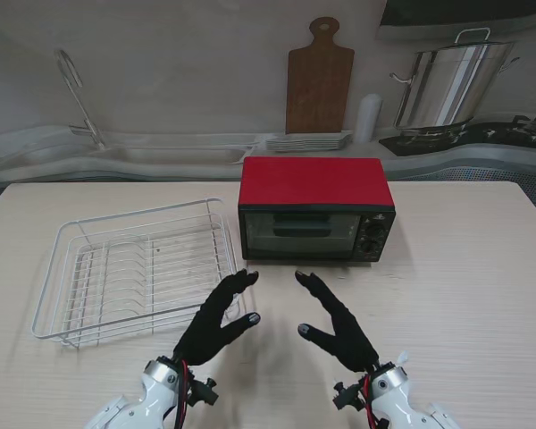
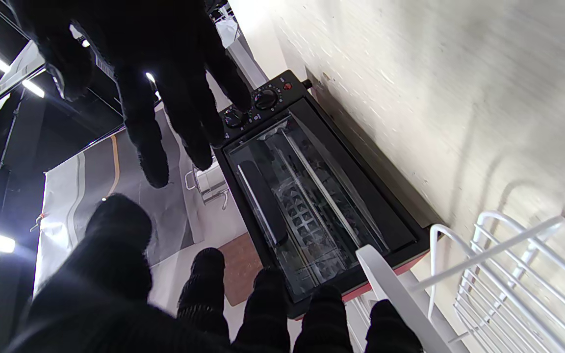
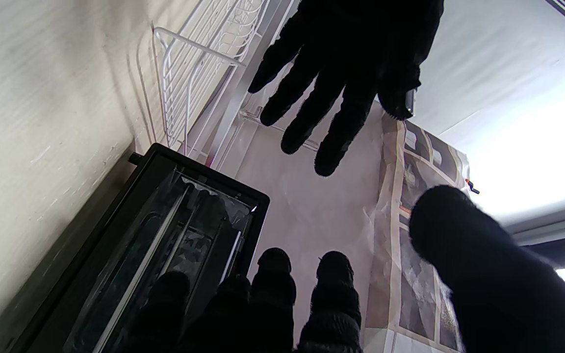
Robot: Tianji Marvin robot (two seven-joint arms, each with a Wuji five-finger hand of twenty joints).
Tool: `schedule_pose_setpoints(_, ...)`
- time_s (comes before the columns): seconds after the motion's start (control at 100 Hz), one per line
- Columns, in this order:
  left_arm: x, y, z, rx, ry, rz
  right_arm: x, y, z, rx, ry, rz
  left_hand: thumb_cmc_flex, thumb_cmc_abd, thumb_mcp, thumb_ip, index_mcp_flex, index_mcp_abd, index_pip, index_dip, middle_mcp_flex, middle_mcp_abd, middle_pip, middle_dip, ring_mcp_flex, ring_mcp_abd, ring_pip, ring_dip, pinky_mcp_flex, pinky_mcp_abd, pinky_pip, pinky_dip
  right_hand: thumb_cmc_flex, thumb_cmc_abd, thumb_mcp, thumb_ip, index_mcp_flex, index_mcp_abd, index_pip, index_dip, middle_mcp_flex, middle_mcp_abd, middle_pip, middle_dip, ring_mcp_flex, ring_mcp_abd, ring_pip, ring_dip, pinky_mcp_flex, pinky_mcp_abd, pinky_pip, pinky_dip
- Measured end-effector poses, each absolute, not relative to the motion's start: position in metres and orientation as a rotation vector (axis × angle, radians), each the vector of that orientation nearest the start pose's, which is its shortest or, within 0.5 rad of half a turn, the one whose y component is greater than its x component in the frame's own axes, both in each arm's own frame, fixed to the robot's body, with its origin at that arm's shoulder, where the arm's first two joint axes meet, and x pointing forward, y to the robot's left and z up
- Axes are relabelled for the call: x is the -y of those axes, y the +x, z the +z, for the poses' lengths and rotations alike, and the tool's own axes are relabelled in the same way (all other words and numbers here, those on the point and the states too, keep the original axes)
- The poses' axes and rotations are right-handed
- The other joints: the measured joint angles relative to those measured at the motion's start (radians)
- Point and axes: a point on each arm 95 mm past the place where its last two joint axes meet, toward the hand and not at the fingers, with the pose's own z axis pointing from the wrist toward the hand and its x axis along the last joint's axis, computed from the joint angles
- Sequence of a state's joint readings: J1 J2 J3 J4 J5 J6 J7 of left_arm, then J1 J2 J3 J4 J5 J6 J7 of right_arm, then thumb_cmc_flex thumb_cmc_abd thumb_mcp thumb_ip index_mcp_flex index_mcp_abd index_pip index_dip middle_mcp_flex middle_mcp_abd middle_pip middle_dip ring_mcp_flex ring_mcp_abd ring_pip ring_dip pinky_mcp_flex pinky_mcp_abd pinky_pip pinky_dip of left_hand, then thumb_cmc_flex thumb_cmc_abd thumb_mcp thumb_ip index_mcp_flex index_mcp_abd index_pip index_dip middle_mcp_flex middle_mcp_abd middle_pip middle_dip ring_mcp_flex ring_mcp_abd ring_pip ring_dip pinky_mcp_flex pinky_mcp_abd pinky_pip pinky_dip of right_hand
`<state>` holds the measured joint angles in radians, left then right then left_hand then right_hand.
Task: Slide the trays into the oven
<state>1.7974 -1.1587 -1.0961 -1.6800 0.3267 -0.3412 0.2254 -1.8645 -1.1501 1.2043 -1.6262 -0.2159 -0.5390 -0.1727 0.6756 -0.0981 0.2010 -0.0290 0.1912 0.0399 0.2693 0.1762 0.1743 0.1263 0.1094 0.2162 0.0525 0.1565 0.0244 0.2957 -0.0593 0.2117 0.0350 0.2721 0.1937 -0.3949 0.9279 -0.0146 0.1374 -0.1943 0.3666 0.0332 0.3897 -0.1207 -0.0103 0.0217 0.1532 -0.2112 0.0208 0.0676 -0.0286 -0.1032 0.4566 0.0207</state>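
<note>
One oven (image 1: 315,208) is sitting at the centre of the stand view, upright on the table (image 1: 464,295). It is a box-shaped unit with a red top and a black front; its glass door (image 1: 301,234) is standing closed, with a dark bar handle across it. Several round knobs (image 1: 372,234) are lining the right end of the front panel. In the left wrist view the oven (image 2: 312,206) is showing wire rods and a patterned surface behind the glass. No tray can be made out in any view.

One white wire dish rack (image 1: 134,273) is resting at the left of the frame, just beside the oven. It is rectangular, with thin parallel bars.

The table is presenting a pale, light-grained wood finish. Behind it, in the upper part of the frame, a counter is carrying one wooden cutting board (image 1: 319,80) leaning upright, one stack of pale plates (image 1: 309,141), one white cylinder (image 1: 367,119), and one polished steel stockpot (image 1: 447,85) at the upper right. One curved faucet (image 1: 79,98) is standing at the upper left.

Two black-gloved hands are hovering in the lower centre of the frame, apart from the oven. The left hand (image 1: 216,317) is holding nothing, fingers spread. The right hand (image 1: 338,322) is likewise empty, fingers spread.
</note>
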Motion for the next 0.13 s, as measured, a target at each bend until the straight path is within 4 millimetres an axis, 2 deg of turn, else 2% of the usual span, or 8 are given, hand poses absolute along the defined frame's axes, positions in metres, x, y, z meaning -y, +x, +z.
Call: schedule_pose_setpoints(0.13, 0.0756, 0.3012, -0.3553, -1.018, -1.776, -2.33, -0.0344, 0.2896, -0.3706, 0.878, -1.782, -2.395, 0.0, 0.0, 0.0, 0.0, 0.0, 0.0, 0.0, 0.0, 0.0, 0.0, 0.0, 0.0, 0.0, 0.0, 0.0, 0.0, 0.0, 0.0, 0.0, 0.0, 0.0, 0.0, 0.0, 0.0, 0.0, 0.0, 0.0, 0.0, 0.0, 0.0, 0.0, 0.0, 0.0, 0.0, 0.0, 0.0, 0.0, 0.0, 0.0, 0.0)
